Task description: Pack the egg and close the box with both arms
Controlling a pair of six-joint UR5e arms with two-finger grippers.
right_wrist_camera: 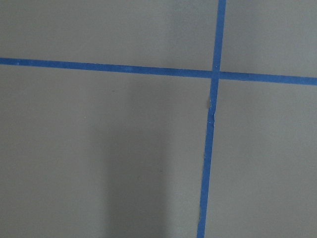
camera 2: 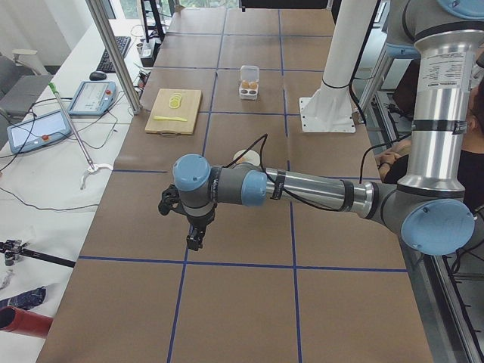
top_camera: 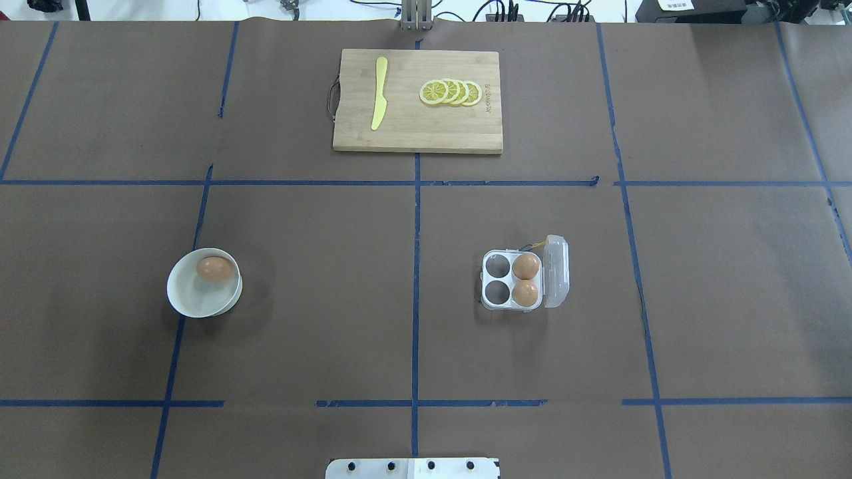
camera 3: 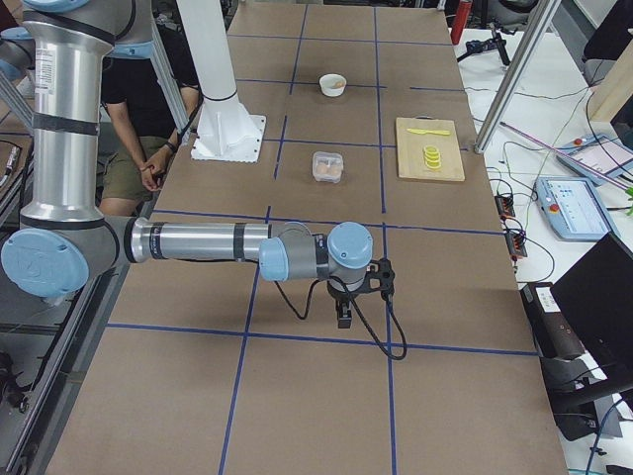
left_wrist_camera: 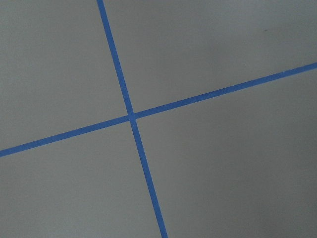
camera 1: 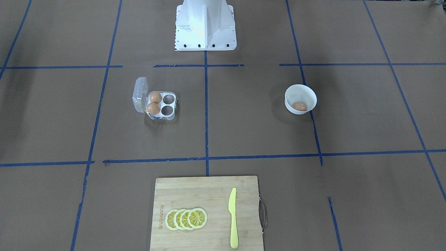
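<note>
A light-brown egg (camera 1: 299,106) lies in a round white bowl (camera 1: 292,94); both also show in the overhead view, the egg (top_camera: 214,268) in the bowl (top_camera: 193,299). The clear four-cell box (camera 1: 168,110) stands open with its lid (camera 1: 140,94) raised, two brown eggs in the cells beside the lid and two cells empty; it also shows in the overhead view (top_camera: 496,290). My left gripper (camera 2: 195,240) and right gripper (camera 3: 343,319) hang over bare table at opposite ends, far from both. I cannot tell if they are open or shut.
A wooden cutting board (camera 1: 209,188) with a yellow knife (camera 1: 232,218) and lemon slices (camera 1: 186,219) lies at the table's operator side. The white pedestal (camera 1: 205,26) stands at the robot's side. Both wrist views show only brown paper and blue tape.
</note>
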